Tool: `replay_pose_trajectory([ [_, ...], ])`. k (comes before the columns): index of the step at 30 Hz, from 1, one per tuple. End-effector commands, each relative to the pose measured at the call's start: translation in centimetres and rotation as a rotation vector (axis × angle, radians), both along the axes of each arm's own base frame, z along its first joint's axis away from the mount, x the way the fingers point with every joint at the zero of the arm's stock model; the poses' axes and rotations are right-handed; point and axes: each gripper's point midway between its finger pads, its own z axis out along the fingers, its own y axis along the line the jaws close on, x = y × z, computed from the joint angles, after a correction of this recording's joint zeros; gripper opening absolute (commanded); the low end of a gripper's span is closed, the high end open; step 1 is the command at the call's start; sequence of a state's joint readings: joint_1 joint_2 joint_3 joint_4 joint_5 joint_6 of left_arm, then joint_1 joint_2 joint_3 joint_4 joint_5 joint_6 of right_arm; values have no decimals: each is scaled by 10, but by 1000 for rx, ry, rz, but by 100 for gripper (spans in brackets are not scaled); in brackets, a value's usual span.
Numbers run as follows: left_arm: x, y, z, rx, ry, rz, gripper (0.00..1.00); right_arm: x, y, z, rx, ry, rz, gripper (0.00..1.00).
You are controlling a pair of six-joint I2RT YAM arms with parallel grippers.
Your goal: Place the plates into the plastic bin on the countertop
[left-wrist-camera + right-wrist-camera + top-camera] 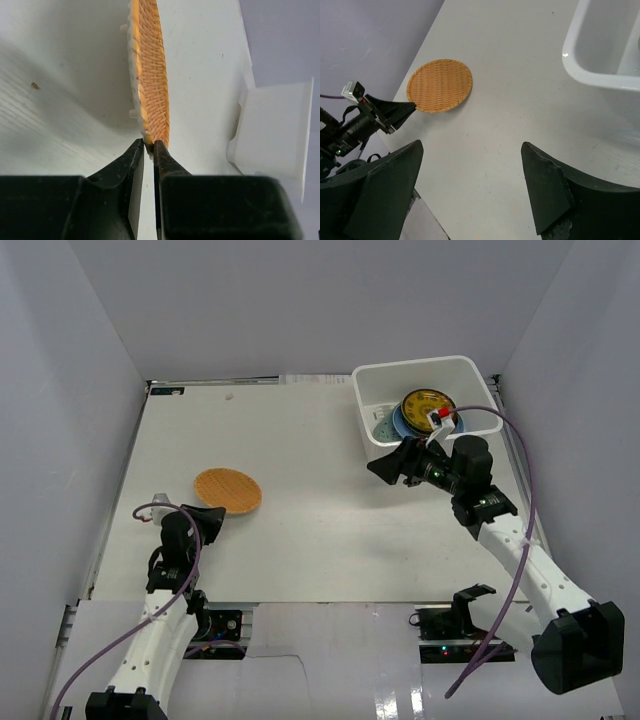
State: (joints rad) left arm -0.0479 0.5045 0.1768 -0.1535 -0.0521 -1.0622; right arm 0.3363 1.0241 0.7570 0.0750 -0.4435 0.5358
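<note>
A woven-look orange plate (227,490) is held up over the left half of the countertop (330,530). My left gripper (212,518) is shut on its near rim. The left wrist view shows the plate (150,75) edge-on, with the gripper (149,145) pinching its edge. The white plastic bin (372,440) stands at the back right. It holds a patterned yellow plate (428,405) on top of a light blue one (398,423). My right gripper (385,468) hangs open and empty just in front of the bin's near wall. From the right wrist I see the orange plate (440,85) and the bin's rim (580,65) past the spread gripper (471,146).
Grey walls (90,390) close in the countertop on the left, back and right. The bin (275,135) shows at the right of the left wrist view. My left gripper (395,114) appears in the right wrist view at the plate's edge.
</note>
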Motion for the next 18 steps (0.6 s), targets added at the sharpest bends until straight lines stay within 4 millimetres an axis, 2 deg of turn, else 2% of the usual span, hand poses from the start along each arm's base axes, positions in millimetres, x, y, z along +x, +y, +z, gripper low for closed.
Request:
replay_pose_trajectory([
  [1, 1, -19, 16, -27, -64, -108, 0, -24, 3, 8, 22, -41, 69, 85],
  [3, 0, -25, 19, -63, -81, -131, 0, -31, 2, 5, 20, -38, 76, 85],
  [6, 1, -32, 34, -94, -147, -159, 0, -39, 4, 1, 13, -25, 93, 86],
  [8, 2, -37, 61, -104, -227, -194, 0, -40, 1, 8, 2, -39, 82, 89],
  [9, 3, -40, 71, -107, -252, -206, 0, -39, -1, 17, 4, -69, 73, 89],
  [10, 4, -44, 99, -110, -325, -239, 0, -42, -2, 20, -6, -66, 75, 90],
  [11, 6, -47, 109, -113, -340, -255, 0, -44, -3, 35, 1, -90, 76, 90],
  [12, 8, -50, 127, -118, -387, -276, 0, -46, -3, 44, 5, -107, 81, 90],
  [13, 7, -57, 153, -126, -441, -318, 0, -48, -3, 53, 10, -130, 84, 90],
  [14, 11, -61, 159, -136, -442, -339, 0, -51, -4, 69, 17, -164, 85, 90],
  [16, 13, -67, 188, -160, -519, -375, 0, -53, -8, 81, 12, -194, 70, 90],
  [18, 16, -71, 209, -174, -567, -401, 0, -51, -14, 90, -7, -221, 35, 90],
])
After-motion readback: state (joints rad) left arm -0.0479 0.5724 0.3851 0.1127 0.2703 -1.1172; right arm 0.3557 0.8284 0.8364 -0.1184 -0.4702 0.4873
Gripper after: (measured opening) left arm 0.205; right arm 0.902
